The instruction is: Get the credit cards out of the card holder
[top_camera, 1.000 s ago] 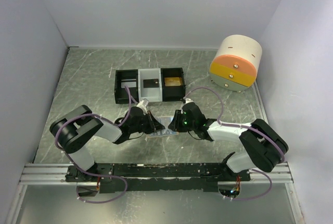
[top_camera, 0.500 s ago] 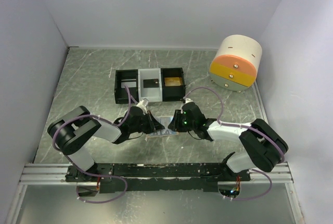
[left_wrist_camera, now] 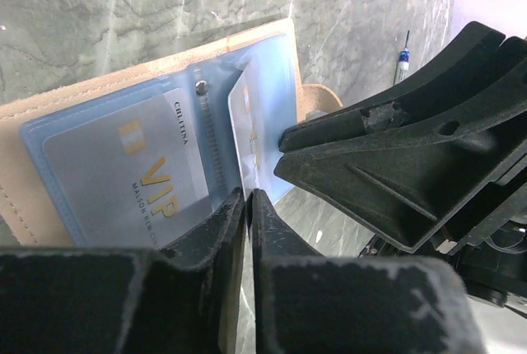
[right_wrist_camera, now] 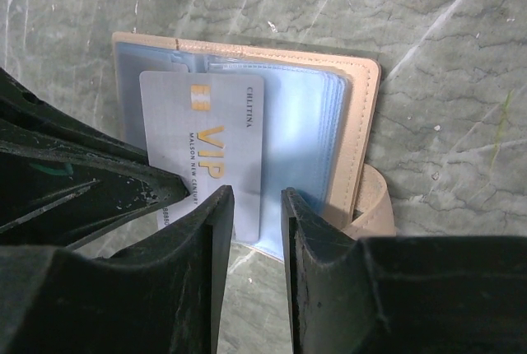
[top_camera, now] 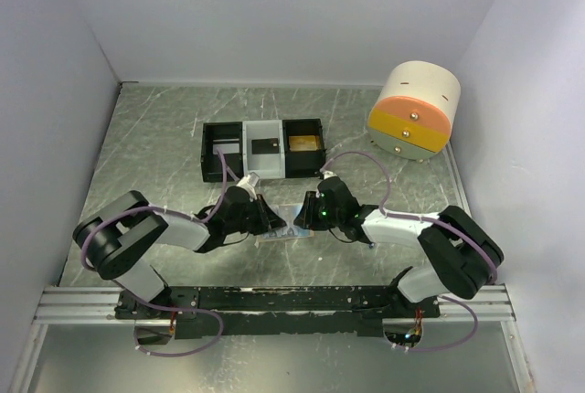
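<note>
Black jaws of the left end effector [left_wrist_camera: 247, 195] stand almost together, with only a thin slit between them. The tips meet the edge of the silver card [right_wrist_camera: 206, 140] marked "VIP" in gold. Whether they pinch that edge cannot be told.

The right end effector [right_wrist_camera: 258, 197] has its jaws apart and grips nothing. Its tips sit at the near end of the same card, one on each side of the card's lower corner.

The card holder [right_wrist_camera: 362, 123] lies open and flat on the desk [top_camera: 155, 137], directly between the two end effectors. Its tan border frames pale blue plastic sleeves. Another VIP card lies across the sleeves. Whether it is inside one or on top cannot be told. In the left wrist view, the card at the left jaws' tips near the spine stands raised. The closing strap [right_wrist_camera: 375, 206] curls out from the holder's right edge.

Beyond the holder, a three-compartment black-and-white tray [top_camera: 209, 151] rests on the desk. A round drawer unit [top_camera: 416, 114] stands at the far right corner.
</note>
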You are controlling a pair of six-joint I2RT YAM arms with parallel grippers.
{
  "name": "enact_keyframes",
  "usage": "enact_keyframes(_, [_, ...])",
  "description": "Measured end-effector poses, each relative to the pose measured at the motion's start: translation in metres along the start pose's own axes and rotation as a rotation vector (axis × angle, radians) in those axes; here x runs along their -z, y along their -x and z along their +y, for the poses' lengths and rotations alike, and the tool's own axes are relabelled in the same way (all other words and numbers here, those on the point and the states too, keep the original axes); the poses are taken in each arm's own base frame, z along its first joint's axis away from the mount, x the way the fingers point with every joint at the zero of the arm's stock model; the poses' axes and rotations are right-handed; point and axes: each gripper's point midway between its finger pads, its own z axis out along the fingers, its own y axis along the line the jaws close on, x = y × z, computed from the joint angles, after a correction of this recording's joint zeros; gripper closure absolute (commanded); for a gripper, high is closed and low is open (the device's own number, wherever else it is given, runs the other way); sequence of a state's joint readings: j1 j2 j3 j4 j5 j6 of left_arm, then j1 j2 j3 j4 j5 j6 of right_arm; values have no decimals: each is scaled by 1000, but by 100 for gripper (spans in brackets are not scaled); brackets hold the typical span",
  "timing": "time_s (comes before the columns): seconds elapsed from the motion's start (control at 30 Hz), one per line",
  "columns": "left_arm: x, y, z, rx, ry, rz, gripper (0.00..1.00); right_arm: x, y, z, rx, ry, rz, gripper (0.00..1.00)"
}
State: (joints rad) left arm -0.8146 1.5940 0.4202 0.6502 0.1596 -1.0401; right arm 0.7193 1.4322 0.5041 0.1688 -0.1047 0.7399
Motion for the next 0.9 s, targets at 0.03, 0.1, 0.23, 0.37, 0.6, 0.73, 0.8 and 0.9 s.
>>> enact_keyframes(0.03, [0, 0, 0, -3, 1, 1, 74, 0, 0, 0, -1, 0, 0, 69])
enact_keyframes(0.1, [-1, -1, 2, -5, 6, 5, 67, 0, 0, 0, -1, 2, 0, 69])
enact_keyframes(0.23, [-3, -3, 4, -2, 6, 10, 66, -2, 1, 2, -4, 13, -1, 69])
enact_keyframes(0.37, [-5, -3, 2, 3, -8, 7, 67, -4, 2, 4, -9, 25, -3, 69])
enact_keyframes(0.6, [-7, -3, 0, 29, -32, -2, 90, -5, 2, 4, -12, 28, -4, 69])
enact_keyframes(0.73, [-6, -2, -2, 43, -41, -9, 93, -5, 2, 4, -13, 25, -6, 69])
enact_keyframes(0.8, [-5, -2, -1, 44, -38, -12, 93, -5, 3, 4, -13, 24, -5, 68])
enact_keyframes(0.9, [0, 1, -2, 39, -26, -20, 93, -5, 3, 4, -11, 19, 1, 68])
